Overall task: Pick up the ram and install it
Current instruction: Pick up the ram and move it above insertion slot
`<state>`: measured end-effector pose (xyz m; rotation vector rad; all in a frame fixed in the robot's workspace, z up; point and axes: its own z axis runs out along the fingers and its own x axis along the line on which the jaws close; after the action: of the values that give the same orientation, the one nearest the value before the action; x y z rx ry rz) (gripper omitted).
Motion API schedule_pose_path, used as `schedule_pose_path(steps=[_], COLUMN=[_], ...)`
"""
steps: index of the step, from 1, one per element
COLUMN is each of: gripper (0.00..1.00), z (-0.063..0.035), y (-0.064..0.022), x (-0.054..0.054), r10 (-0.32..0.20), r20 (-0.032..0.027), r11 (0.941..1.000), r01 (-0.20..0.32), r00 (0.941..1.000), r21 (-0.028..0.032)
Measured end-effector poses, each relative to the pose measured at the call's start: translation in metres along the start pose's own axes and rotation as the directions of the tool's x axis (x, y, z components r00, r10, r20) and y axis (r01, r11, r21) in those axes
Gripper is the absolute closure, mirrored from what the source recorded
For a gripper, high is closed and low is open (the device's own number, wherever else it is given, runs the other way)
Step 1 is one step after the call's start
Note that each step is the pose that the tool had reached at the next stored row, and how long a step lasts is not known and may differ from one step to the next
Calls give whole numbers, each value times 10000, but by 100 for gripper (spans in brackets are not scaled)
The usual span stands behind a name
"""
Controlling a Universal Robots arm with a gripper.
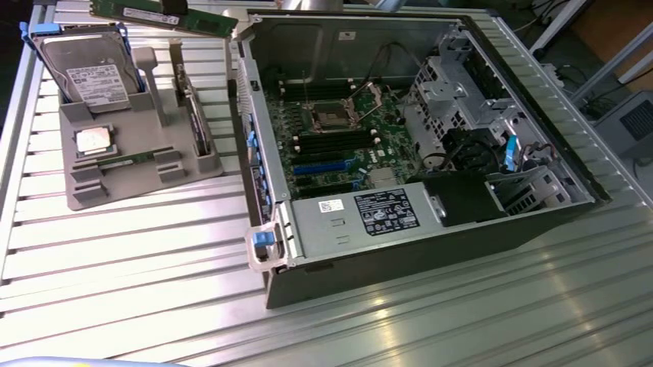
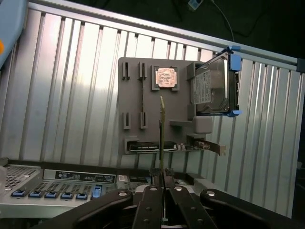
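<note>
The long, thin green circuit-board ram stick [image 1: 164,21] hangs above the grey plastic parts holder [image 1: 128,174], pinched edge-on by the black pincer [image 2: 161,181]. Pick-up looks done. Installing is left: the stick is well apart from the motherboard slots [image 1: 318,143] inside the open grey computer case [image 1: 408,264] on the ribbed metal surface [image 1: 122,260].

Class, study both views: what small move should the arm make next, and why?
Probably a level shift toward the exterior view's right, over the open case. The gripper is shut on the ram, which hangs clear above the grey holder, and the motherboard lies inside the case, past its raised wall.
</note>
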<state>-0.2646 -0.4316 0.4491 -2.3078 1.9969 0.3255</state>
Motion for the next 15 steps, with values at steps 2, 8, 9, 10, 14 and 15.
schedule_pose_path(steps=[2, 8, 9, 10, 14, 15], gripper=[88, 88, 88, 88, 88, 88], z=[-2, -9, -11, -12, -15, -16], y=[-19, -86, -101, -109, -140, -148], x=[3, 12, 14, 15, 19, 20], r10=[2, 10, 12, 12, 15, 16], r20=[6, 18, 20, 22, 27, 28], r11=[10000, 10000, 10000, 10000, 10000, 10000], r01=[-2, -10, -11, -12, -15, -16], r00=[10000, 10000, 10000, 10000, 10000, 10000], r21=[-11, -52, -60, -64, -79, -84])
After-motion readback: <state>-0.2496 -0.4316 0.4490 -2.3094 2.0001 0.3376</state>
